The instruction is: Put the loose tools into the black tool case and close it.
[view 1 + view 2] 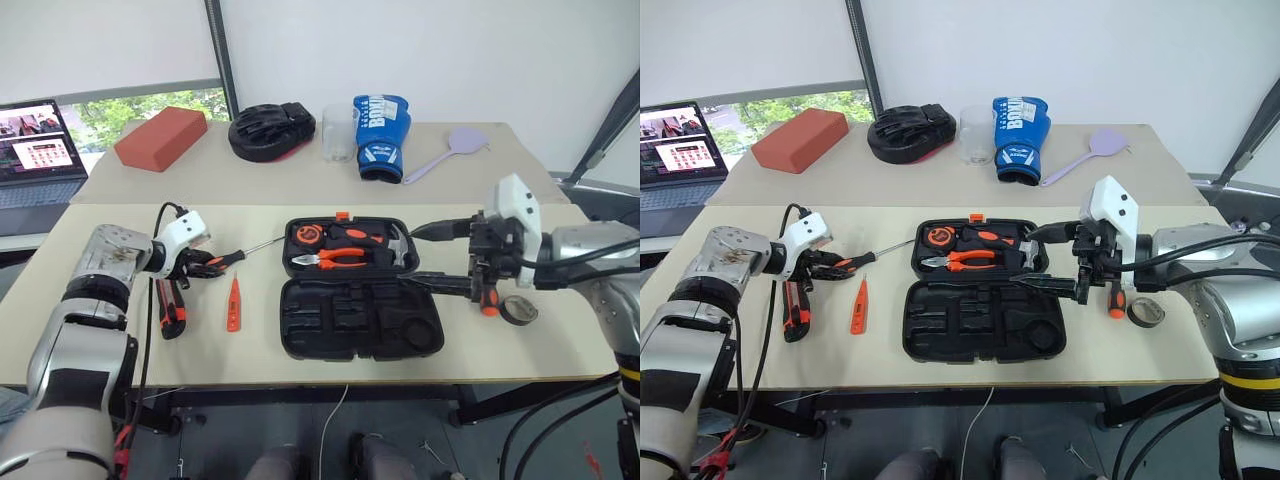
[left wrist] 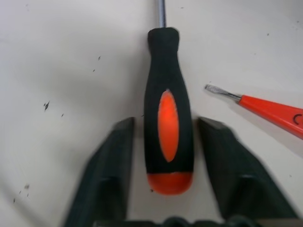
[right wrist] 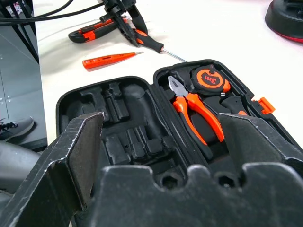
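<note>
The black tool case (image 1: 360, 322) lies open mid-table; its near half shows bare recesses, and its far half holds pliers, a hammer and a tape measure. My left gripper (image 1: 205, 266) is open and straddles the orange-black handle of a screwdriver (image 2: 168, 118) lying on the table, with narrow gaps on both sides. A utility knife (image 1: 172, 306) and an orange tester pen (image 1: 233, 304) lie just nearer the table's front edge. My right gripper (image 1: 442, 257) hovers open over the case's right edge, holding nothing. Beneath that arm lie a second screwdriver (image 1: 489, 300) and a black tape roll (image 1: 519, 311).
On the rear table stand a red block (image 1: 160, 138), a black padded mitt (image 1: 272, 132), a clear cup (image 1: 338, 132), a blue boxing glove (image 1: 381, 135) and a lilac spatula (image 1: 450, 152). An open laptop (image 1: 35, 150) sits far left.
</note>
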{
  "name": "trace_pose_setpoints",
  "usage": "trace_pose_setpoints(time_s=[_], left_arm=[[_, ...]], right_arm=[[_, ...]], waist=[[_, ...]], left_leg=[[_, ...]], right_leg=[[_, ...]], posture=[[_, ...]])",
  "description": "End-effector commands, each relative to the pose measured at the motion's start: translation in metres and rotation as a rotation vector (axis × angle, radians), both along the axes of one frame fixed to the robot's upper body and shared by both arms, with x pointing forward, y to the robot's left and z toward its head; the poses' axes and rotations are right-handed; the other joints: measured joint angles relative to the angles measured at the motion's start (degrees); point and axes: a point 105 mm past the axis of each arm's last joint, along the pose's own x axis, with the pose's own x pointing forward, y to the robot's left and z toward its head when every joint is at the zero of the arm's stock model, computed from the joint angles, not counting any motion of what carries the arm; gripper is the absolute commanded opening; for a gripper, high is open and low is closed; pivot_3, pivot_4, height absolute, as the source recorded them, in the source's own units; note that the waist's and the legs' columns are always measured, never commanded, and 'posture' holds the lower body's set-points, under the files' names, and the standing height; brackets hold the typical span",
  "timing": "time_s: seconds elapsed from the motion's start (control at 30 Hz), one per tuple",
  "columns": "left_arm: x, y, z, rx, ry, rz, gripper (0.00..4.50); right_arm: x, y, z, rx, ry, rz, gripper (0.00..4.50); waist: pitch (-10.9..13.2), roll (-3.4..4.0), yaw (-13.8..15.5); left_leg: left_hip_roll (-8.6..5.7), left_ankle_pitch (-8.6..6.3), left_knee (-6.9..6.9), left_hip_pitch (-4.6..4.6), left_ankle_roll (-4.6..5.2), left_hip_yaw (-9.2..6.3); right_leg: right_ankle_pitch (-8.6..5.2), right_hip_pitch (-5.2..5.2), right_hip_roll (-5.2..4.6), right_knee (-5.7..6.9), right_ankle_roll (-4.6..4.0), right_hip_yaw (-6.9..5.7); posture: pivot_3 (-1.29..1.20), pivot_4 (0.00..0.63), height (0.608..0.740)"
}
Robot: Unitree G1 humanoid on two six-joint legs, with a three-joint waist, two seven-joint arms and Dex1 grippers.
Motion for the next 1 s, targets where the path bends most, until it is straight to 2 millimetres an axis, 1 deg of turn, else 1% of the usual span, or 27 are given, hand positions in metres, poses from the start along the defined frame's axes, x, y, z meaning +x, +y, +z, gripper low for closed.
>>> trace_pose_setpoints(time_s=[0.03, 0.1, 0.13, 0.17, 0.2, 0.27, 0.3, 0.33, 0.37, 0.4, 0.43, 0.53, 0.63, 0.77, 0.87, 1.0], left_arm=[[0.004, 0.005, 0.024, -0.004, -0.091, -0.018, 0.87], [0.005, 0.006, 0.041, -0.020, -0.140, -0.023, 0.87], [0.006, 0.006, 0.049, -0.028, -0.161, -0.032, 0.87], [0.006, 0.005, 0.061, -0.035, -0.197, -0.055, 0.87], [0.006, 0.003, 0.069, -0.038, -0.220, -0.071, 0.87], [0.008, -0.008, 0.092, -0.060, -0.281, -0.123, 0.87], [0.008, -0.012, 0.099, -0.071, -0.297, -0.143, 0.87], [0.004, -0.031, 0.110, -0.139, -0.295, -0.224, 0.87], [0.000, -0.047, 0.116, -0.188, -0.282, -0.297, 0.87], [-0.004, -0.057, 0.120, -0.219, -0.270, -0.347, 0.87], [-0.010, -0.067, 0.119, -0.228, -0.259, -0.403, 0.87], [-0.029, -0.099, 0.100, -0.194, -0.198, -0.556, 0.87], [-0.041, -0.116, 0.081, -0.162, -0.163, -0.625, 0.87], [-0.047, -0.129, 0.057, -0.117, -0.143, -0.670, 0.87], [-0.041, -0.136, 0.042, -0.073, -0.182, -0.677, 0.87], [-0.039, -0.145, 0.036, -0.081, -0.173, -0.688, 0.87]], right_arm=[[-0.008, -0.005, 0.011, 0.002, -0.041, -0.014, 4.50], [-0.012, -0.006, 0.009, 0.002, -0.024, -0.015, 4.50], [-0.015, -0.006, 0.008, 0.001, -0.016, -0.015, 4.50], [-0.018, -0.007, 0.007, 0.007, 0.001, -0.017, 4.50], [-0.020, -0.008, 0.006, 0.011, 0.013, -0.019, 4.50], [-0.026, -0.011, 0.004, 0.021, 0.035, -0.024, 4.50], [-0.028, -0.012, 0.004, 0.023, 0.041, -0.026, 4.50], [-0.030, -0.015, 0.003, 0.026, 0.043, -0.039, 4.50], [-0.031, -0.017, 0.003, 0.028, 0.046, -0.051, 4.50], [-0.032, -0.018, 0.002, 0.029, 0.047, -0.058, 4.50], [-0.032, -0.020, 0.002, 0.029, 0.047, -0.068, 4.50], [-0.032, -0.026, 0.000, 0.024, 0.047, -0.104, 4.50], [-0.032, -0.028, -0.002, 0.024, 0.048, -0.116, 4.50], [-0.032, -0.030, -0.004, 0.019, 0.042, -0.136, 4.50], [-0.031, -0.031, -0.005, 0.019, 0.041, -0.147, 4.50], [-0.029, -0.032, -0.006, 0.021, 0.035, -0.162, 4.50]], waist=[[0.0, 0.00, 0.0], [0.0, -0.01, 0.0], [0.0, -0.02, 0.0], [0.0, -0.04, 0.0], [0.0, -0.05, 0.0], [0.0, -0.05, 0.3], [0.0, -0.06, 0.5], [0.0, -0.05, 0.6], [0.0, -0.05, 0.8], [0.0, -0.05, 1.1], [0.0, -0.05, 1.3], [0.0, -0.05, 1.3], [0.0, -0.05, 0.9], [0.0, -0.06, 0.6], [0.0, -0.06, 0.7], [0.0, -0.06, 1.3]], left_leg=[[0.00, -0.01, 0.05, -0.04, 0.02, 0.00], [0.00, -0.02, 0.12, -0.15, 0.04, 0.00], [0.00, -0.03, 0.17, -0.20, 0.05, -0.02], [0.00, -0.03, 0.26, -0.36, 0.06, -0.05], [0.00, -0.04, 0.40, -0.55, 0.07, -0.08], [0.00, -0.06, 0.60, -0.72, 0.12, -0.11], [-0.01, -0.07, 0.61, -0.74, 0.12, -0.12], [-0.01, -0.08, 0.66, -0.75, 0.14, -0.12], [-0.02, -0.09, 0.67, -0.75, 0.15, -0.12], [-0.03, -0.09, 0.68, -0.76, 0.16, -0.12], [-0.03, -0.10, 0.72, -0.74, 0.18, -0.12], [-0.03, -0.11, 0.75, -0.68, 0.20, -0.10], [-0.03, -0.11, 0.71, -0.57, 0.20, -0.10], [-0.02, -0.10, 0.73, -0.53, 0.19, -0.08], [-0.02, -0.11, 0.73, -0.37, 0.20, -0.04], [-0.02, -0.12, 0.73, -0.34, 0.22, -0.04]], right_leg=[[0.00, -0.03, 0.00, 0.04, 0.00, 0.00], [0.00, -0.11, -0.01, 0.17, 0.00, 0.01], [0.00, -0.16, -0.01, 0.43, 0.00, 0.00], [0.00, -0.27, -0.01, 0.47, 0.00, -0.02], [0.01, -0.43, -0.01, 0.52, -0.01, -0.05], [0.01, -0.58, -0.02, 0.60, -0.01, -0.09], [0.01, -0.58, -0.05, 0.57, 0.00, -0.11], [0.02, -0.56, -0.05, 0.56, 0.01, -0.13], [0.03, -0.55, -0.07, 0.55, 0.03, -0.12], [0.04, -0.54, -0.08, 0.53, 0.05, -0.12], [0.04, -0.50, -0.09, 0.51, 0.06, -0.12], [0.07, -0.41, -0.08, 0.47, 0.10, -0.06], [0.07, -0.34, -0.04, 0.47, 0.09, -0.01], [0.07, -0.34, -0.02, 0.44, 0.06, 0.06], [0.07, -0.18, -0.03, 0.41, 0.06, 0.13], [0.07, -0.13, -0.03, 0.37, 0.07, 0.13]], posture=[[0.00, 0.150, 0.740], [0.00, 0.150, 0.740], [0.00, 0.150, 0.740], [0.00, 0.150, 0.740], [0.00, 0.150, 0.740], [0.00, 0.150, 0.740], [0.00, 0.150, 0.740], [0.00, 0.150, 0.740], [0.00, 0.150, 0.740], [0.00, 0.150, 0.740], [0.00, 0.150, 0.740], [0.00, 0.150, 0.740], [0.00, 0.150, 0.740], [0.00, 0.150, 0.740], [0.00, 0.150, 0.740], [0.00, 0.150, 0.740]])
